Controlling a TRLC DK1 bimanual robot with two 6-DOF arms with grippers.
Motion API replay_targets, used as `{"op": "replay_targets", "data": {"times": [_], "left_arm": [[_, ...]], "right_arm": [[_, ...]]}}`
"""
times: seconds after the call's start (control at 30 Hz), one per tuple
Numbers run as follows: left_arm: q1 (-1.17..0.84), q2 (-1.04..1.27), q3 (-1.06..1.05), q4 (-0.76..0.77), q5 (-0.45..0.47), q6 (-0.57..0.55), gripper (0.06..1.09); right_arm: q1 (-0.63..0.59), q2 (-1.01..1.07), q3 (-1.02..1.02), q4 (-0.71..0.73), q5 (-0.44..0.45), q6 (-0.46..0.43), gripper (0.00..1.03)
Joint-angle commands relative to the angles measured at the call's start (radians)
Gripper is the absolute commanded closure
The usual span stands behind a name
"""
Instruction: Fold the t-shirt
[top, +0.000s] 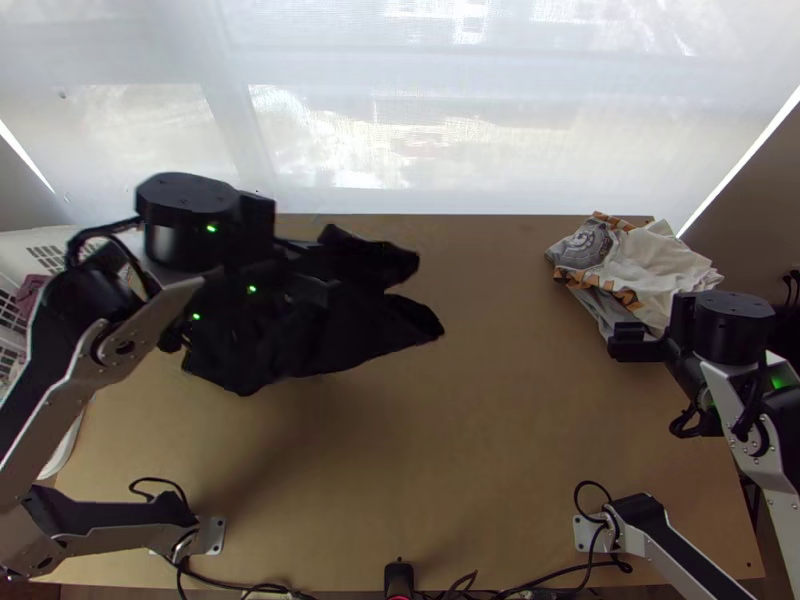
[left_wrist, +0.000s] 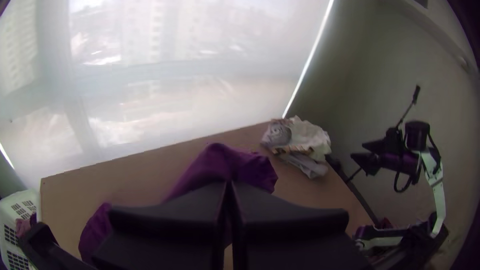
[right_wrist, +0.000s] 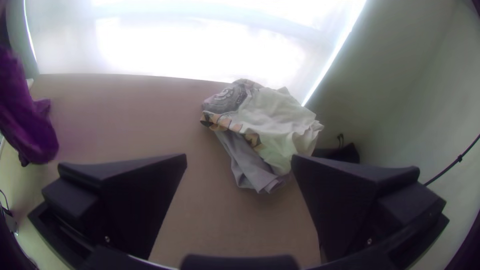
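Top view: t-shirt (top: 365, 335) beneath end effector (top: 325, 289)

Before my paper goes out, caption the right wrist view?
Right claw open; rumpled pale garments on the table, a dark cloth apart.

The wooden table (top: 480, 450) bears rumpled pale clothes (top: 665, 265) near its far right corner.

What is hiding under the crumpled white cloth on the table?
A grey cloth pokes out from under the white cloth, near an orange patterned strip. The rest underneath is covered, so I can't tell whether anything else is hiding there.
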Motion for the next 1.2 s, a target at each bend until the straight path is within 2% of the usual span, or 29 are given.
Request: {"op": "replay_targets", "data": {"times": [0.0,0.1,0.13,0.17,0.23,0.3,0.37,0.4,0.67,1.17], "left_arm": [[-0.258,0.046,-0.128,-0.005,-0.001,0.032,1.05],[-0.329,0.064,-0.170,-0.005,0.000,0.043,1.03],[-0.344,0.069,-0.180,-0.009,0.000,0.048,1.00],[-0.352,0.074,-0.190,-0.012,0.000,0.051,0.90],[-0.352,0.081,-0.196,-0.040,0.014,0.052,0.58],[-0.338,0.087,-0.194,-0.081,0.017,0.051,0.34],[-0.310,0.089,-0.193,-0.129,0.017,0.051,0.15],[-0.289,0.089,-0.193,-0.143,0.017,0.048,0.11],[0.001,0.006,-0.230,-0.164,0.016,0.019,0.11],[0.417,-0.163,-0.592,-0.161,0.016,0.066,0.11]], "right_arm": [[-0.026,0.000,0.008,-0.023,0.000,-0.002,0.05],[-0.037,-0.005,0.008,-0.035,0.000,-0.004,0.05],[-0.041,-0.006,0.008,-0.037,0.000,-0.004,0.05],[-0.044,-0.009,0.008,-0.038,0.000,-0.004,0.05],[-0.049,-0.016,0.008,-0.041,0.000,-0.005,0.05],[-0.054,-0.020,0.008,-0.046,0.000,-0.007,0.05],[-0.057,-0.025,0.006,-0.052,0.000,-0.007,0.05],[-0.058,-0.028,0.005,-0.052,0.000,-0.008,0.05],[-0.060,-0.042,-0.012,-0.052,0.000,-0.008,0.05],[-0.006,-0.042,-0.006,-0.041,-0.005,-0.030,0.05]]}}
